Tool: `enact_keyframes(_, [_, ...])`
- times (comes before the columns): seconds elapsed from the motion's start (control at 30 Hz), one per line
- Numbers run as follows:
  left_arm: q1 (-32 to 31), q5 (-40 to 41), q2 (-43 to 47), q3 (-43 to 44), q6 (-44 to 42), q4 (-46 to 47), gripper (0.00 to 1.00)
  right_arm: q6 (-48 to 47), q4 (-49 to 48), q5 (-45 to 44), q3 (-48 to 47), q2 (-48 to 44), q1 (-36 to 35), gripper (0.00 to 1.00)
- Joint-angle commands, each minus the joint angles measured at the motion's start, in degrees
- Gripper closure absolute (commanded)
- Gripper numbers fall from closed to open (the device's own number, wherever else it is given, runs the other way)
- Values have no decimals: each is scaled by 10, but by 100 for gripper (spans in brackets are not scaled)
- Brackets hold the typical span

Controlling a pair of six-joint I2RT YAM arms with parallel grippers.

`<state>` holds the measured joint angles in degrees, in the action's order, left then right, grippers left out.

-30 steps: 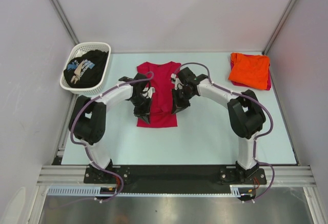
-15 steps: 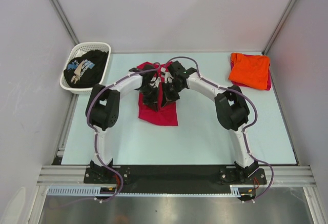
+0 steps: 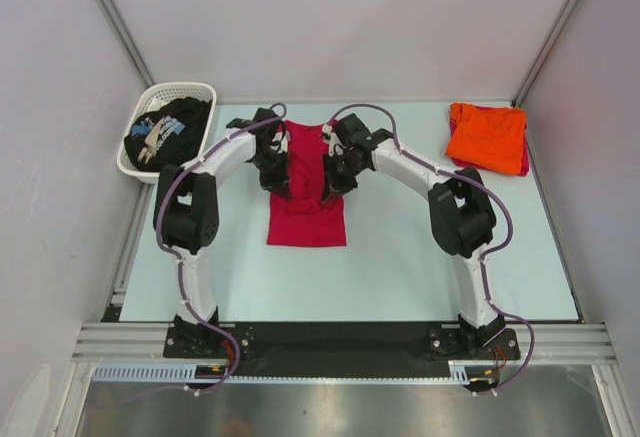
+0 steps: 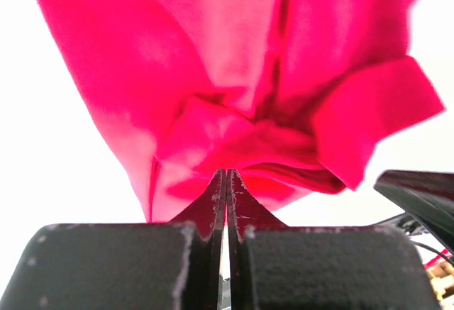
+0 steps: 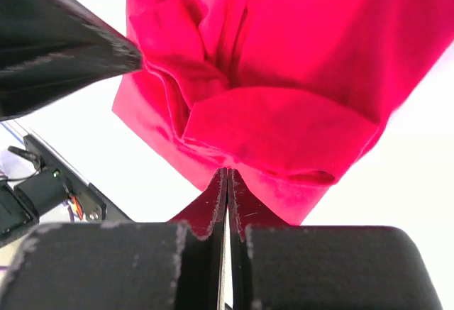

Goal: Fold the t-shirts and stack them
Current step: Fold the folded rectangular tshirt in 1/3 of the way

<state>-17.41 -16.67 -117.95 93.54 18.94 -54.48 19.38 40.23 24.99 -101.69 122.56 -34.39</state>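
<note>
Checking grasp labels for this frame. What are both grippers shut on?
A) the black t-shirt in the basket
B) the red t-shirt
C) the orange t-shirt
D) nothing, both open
B: in the wrist views, the left gripper and the right gripper each have their fingers closed, pinching a bunched fold of the red t-shirt.

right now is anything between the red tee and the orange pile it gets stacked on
Nothing visible on the table between them. The left end effector and right end effector are both shut on the red t-shirt; only the right arm's own links cross toward the orange t-shirt.
</note>
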Motion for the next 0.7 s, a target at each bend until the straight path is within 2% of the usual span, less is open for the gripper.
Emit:
enact_keyframes(0.0, [-6, -11, 72, 2, -19, -8, 100, -3, -12, 11, 29, -50, -1, 100])
enact_keyframes(0.4, [-21, -11, 62, -59, -39, -5, 100, 0, -11, 30, 27, -27, -2, 100])
enact_keyframes(0.5, [-24, -20, 34, -71, -37, 10, 100, 0, -1, 27, 13, -14, -3, 100])
enact_keyframes(0.67, [-27, -14, -33, -32, -32, 24, 100, -6, 15, 4, -26, 23, -2, 100])
